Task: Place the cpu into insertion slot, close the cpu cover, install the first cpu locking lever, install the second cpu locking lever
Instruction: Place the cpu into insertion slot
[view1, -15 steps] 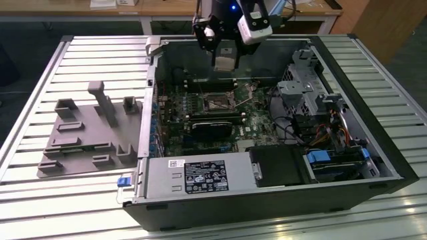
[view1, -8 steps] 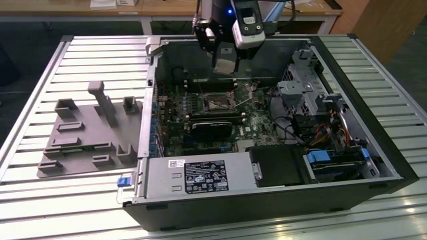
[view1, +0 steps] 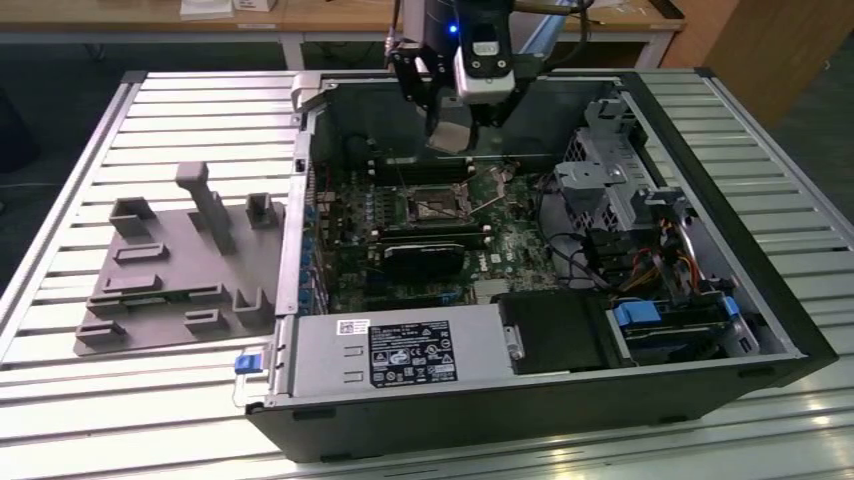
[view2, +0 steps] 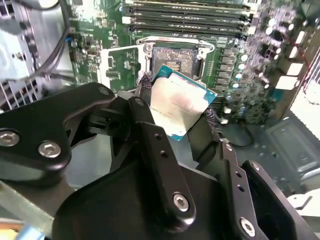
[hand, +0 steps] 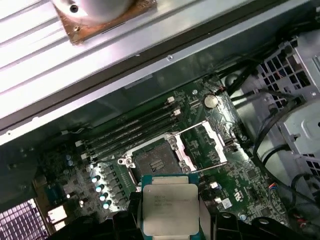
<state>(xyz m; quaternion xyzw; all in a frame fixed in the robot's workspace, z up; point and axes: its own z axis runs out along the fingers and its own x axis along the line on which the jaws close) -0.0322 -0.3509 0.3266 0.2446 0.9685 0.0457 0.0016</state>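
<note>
My gripper hangs over the far part of the open computer case, shut on the cpu by two opposite edges. Both wrist views show the cpu with its pale metal top, between my black fingers. It is above the insertion slot and apart from it. The slot lies open with its dark centre bare. The cpu cover is swung back beside the slot. A thin wire lever is unlatched along the slot's edge.
The case lies open on a slatted metal table. A black card sits just in front of the slot, and long memory slots lie behind it. Cables and a drive cage fill the exterior view's right. A grey fixture lies outside.
</note>
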